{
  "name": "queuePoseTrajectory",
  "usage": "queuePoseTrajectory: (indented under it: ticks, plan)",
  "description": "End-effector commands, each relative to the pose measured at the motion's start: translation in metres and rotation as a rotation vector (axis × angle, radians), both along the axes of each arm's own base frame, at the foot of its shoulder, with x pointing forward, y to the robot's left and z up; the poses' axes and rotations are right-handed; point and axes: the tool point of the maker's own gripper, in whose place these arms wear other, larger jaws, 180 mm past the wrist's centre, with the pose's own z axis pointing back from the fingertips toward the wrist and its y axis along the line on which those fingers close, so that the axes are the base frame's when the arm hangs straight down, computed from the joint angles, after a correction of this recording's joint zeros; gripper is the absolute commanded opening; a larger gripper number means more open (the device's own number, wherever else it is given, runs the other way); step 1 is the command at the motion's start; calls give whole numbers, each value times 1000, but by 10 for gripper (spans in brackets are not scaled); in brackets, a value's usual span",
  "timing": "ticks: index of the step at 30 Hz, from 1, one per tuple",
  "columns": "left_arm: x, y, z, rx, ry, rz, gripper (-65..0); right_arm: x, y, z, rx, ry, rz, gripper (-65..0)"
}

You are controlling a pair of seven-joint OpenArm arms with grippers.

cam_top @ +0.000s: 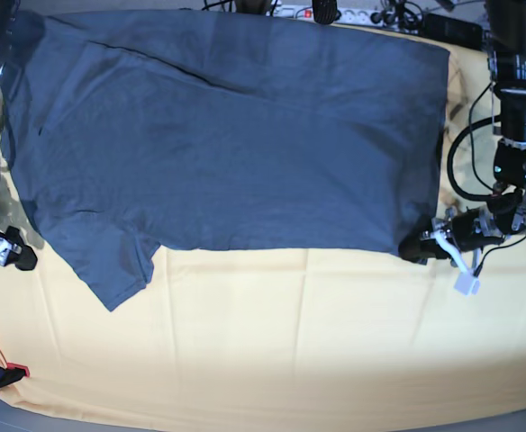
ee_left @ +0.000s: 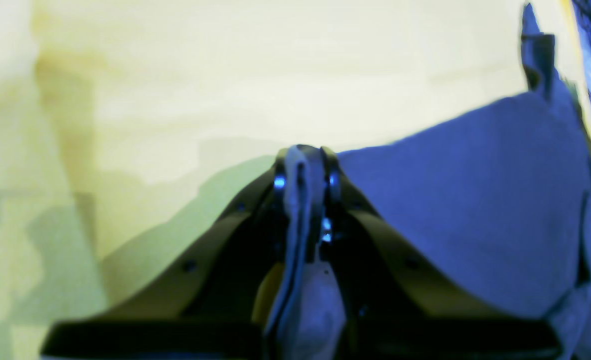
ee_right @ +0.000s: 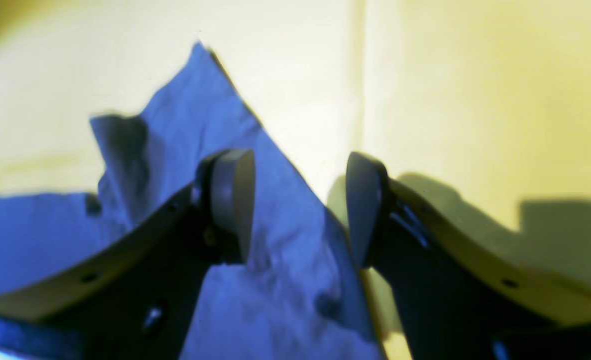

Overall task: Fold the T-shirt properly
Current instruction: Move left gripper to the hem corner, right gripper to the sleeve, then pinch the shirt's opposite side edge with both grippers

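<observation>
Closest in, the left gripper (ee_left: 303, 165) pinches a fold of the T-shirt (cam_top: 236, 144) at its corner. The right gripper (ee_right: 300, 207) gapes wide, empty, at the shirt's edge. The shirt is spread across the yellow tablecloth (cam_top: 290, 351); cables (cam_top: 371, 13) line the far edge. Both arms reach in low from the sides.
</observation>
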Motion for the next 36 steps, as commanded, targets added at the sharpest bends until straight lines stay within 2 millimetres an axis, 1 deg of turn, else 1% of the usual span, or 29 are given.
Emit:
queuePoseTrajectory:
  ticks: [1,5,9,14,17,18,19,20,21,23,24,26,29,33,36]
  plan:
    - [14,7,25,-11,-70,17,-650,11,-8,17,12,-52,-15,-333]
    - [14,9,26,-7,-69,18,-650,11,10,-8,102,-5,-22,-333]
    - [14,9,26,-10,-70,19,-650,6,28,-32,94,43,1,-333]
    - [12,8,25,-7,-60,12,-650,7,49,-42,128,55,24,-333]
    - [12,8,24,-5,-58,11,-650,8,56,-44,139,58,32,-335]
    - [12,8,24,-6,-58,11,-650,8,56,-44,139,57,32,-336]
    - [12,8,24,-6,-59,11,-650,9,56,-43,139,54,30,-352]
    - [12,8,25,-6,-59,11,-650,10,55,-42,138,47,28,-397]
    - [12,8,25,-6,-59,11,-650,12,53,-40,132,38,22,-468]
    - [12,8,25,-6,-60,11,-650,15,49,-37,109,21,14,-639]
    - [13,8,25,-6,-60,11,-650,17,47,-36,100,17,13,-650]
    - [13,8,25,-7,-63,12,-650,21,46,-32,91,4,11,-650]
    - [19,8,33,-8,-84,14,-650,32,44,-19,88,-34,7,-650]
    - [34,7,58,-6,-150,-2,-650,50,36,4,46,-84,5,-650]
    - [45,6,78,-6,-197,-8,-650,59,36,17,45,-112,6,-650]
